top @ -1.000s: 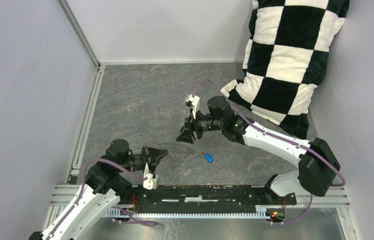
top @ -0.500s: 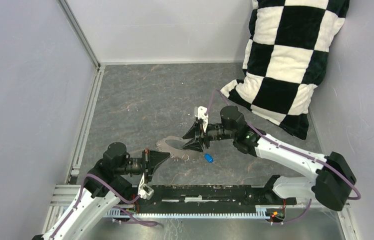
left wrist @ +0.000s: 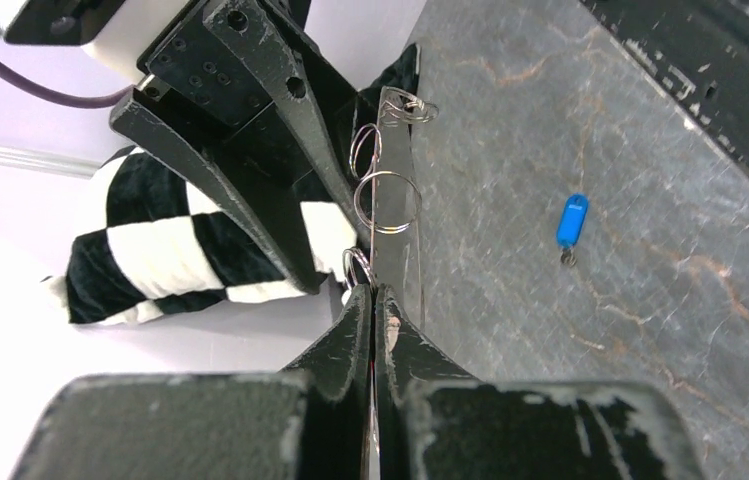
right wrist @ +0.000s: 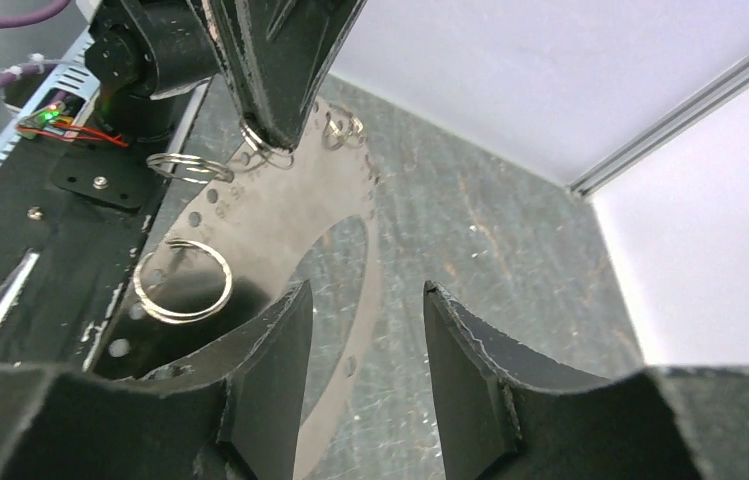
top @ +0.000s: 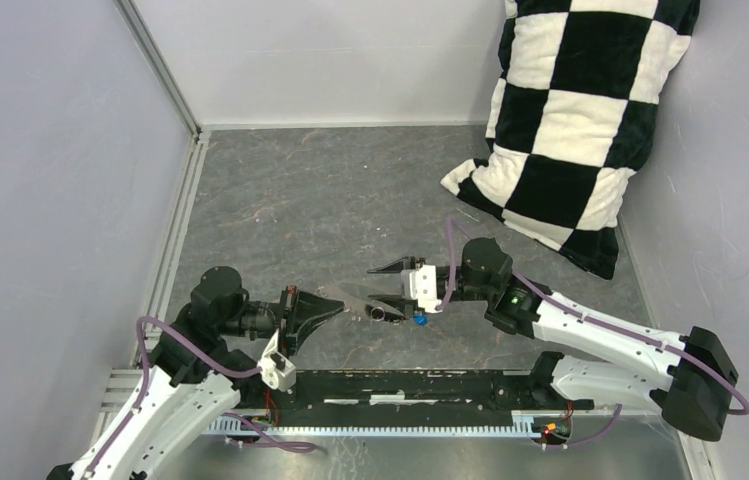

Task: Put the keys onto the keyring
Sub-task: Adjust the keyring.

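Top external: high behind arms, looks down on whole dark grey marbled desk (top: 280,200). Left wrist: close, along left fingers (left wrist: 345,345) toward black-and-white checkered pillow (left wrist: 150,250). Right wrist: close, along right fingers (right wrist: 265,360), facing left. Both share flat grey perforated keyring (right wrist: 270,210).

Blue-headed key (left wrist: 572,220) lies on the table (left wrist: 550,100), apart from the raised perforated keyring (right wrist: 270,205).

Keyring (right wrist: 285,215): thin flat metal w/ mirror-like gloss, smooth; key (left wrist: 572,220) head is smooth blue plastic. R gripper fingers (right wrist: 270,370): matt black plastic, scuffed at edges. Tabletop (top: 280,190) matt grey, stone-look; pillow (top: 580,110) at 1 o'clock is plush cloth.
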You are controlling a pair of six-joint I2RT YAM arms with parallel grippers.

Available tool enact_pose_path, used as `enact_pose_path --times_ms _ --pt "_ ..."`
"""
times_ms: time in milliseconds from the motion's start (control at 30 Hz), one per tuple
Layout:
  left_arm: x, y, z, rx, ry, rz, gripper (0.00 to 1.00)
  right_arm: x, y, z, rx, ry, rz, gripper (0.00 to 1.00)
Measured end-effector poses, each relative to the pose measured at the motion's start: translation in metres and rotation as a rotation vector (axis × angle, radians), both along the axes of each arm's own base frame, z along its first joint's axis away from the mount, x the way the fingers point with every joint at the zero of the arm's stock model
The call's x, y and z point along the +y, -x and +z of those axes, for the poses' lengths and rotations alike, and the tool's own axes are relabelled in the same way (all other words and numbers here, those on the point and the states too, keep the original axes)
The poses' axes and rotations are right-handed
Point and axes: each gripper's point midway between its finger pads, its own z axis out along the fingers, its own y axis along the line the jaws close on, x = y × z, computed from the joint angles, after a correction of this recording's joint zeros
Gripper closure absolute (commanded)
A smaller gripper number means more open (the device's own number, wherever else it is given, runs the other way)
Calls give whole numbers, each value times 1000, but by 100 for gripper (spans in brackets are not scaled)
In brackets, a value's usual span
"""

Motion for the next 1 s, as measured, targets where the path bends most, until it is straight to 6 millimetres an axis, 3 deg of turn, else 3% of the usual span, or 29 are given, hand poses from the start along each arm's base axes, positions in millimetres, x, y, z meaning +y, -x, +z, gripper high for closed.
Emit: enact_pose_path --times_ms 700,1000 --pt "-7 9 -3 118 -5 -64 98 14 37 26 -183 -34 192 52" --pt "-8 10 -4 132 -9 -75 98 20 50 21 -194 -11 254 55"
